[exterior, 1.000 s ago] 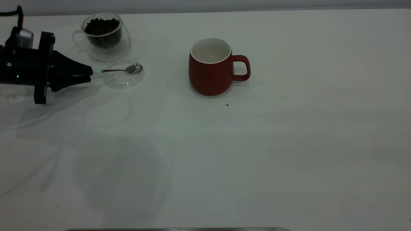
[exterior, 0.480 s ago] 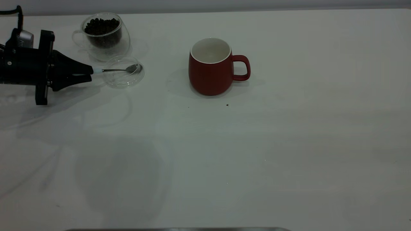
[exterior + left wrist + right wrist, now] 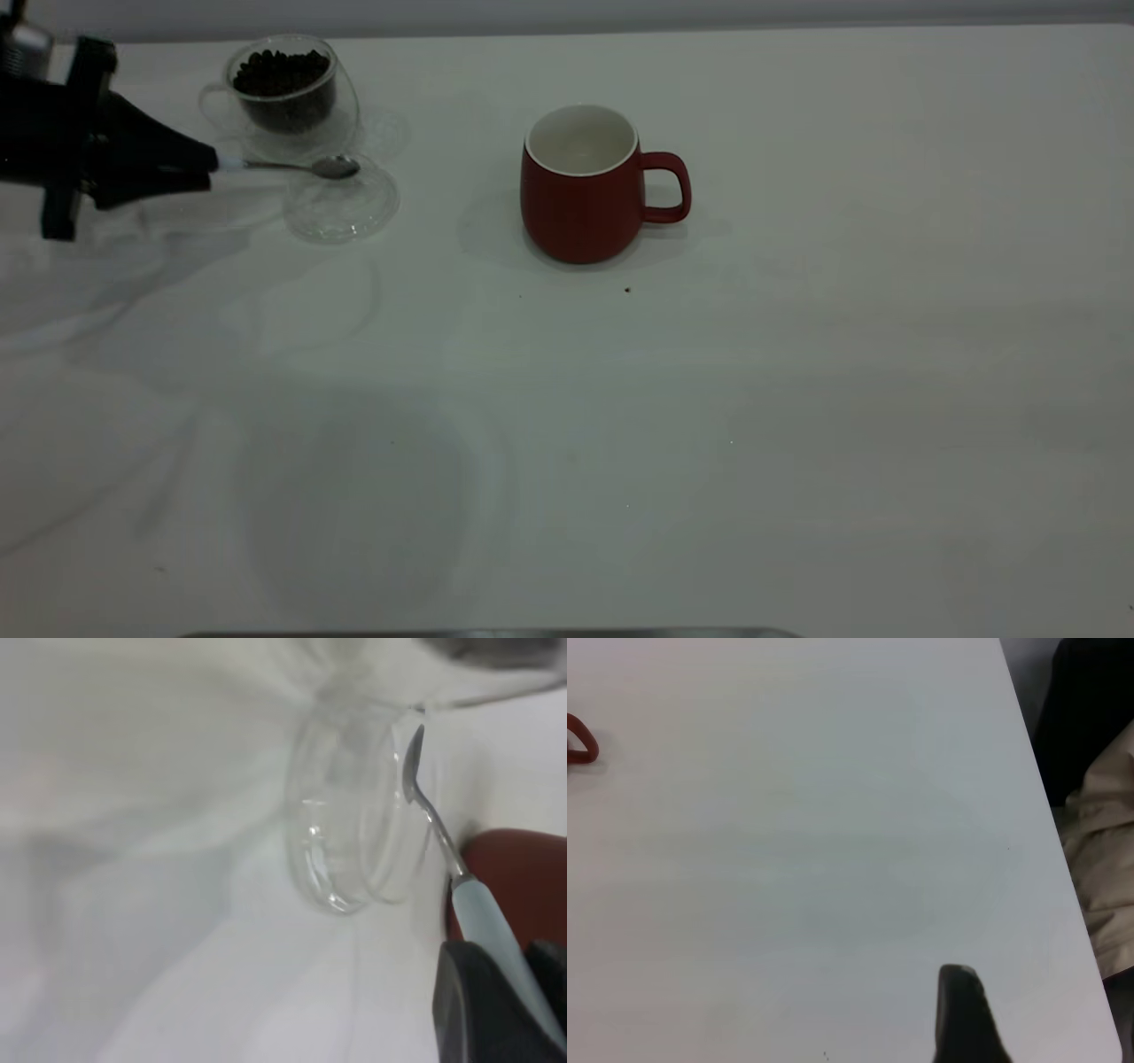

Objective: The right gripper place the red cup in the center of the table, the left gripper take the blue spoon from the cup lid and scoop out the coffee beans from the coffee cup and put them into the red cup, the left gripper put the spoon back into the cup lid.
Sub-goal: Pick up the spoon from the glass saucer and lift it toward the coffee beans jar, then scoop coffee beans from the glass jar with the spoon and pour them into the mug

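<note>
My left pincer is clamped on the pale-blue-handled metal spoon, held level above the clear glass lid, probably lined up for the glass cup of dark beans.

Left pincer matte black, tapering wedge-like to a narrow tip, flat black plate across its rear, grey-silver part above, right pincer showing one dark rounded finger

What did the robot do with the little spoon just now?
The left gripper, shut on the blue spoon, lifted it off the cup lid and drew it back toward the left. The lid, coffee cup and red cup stayed put.
</note>
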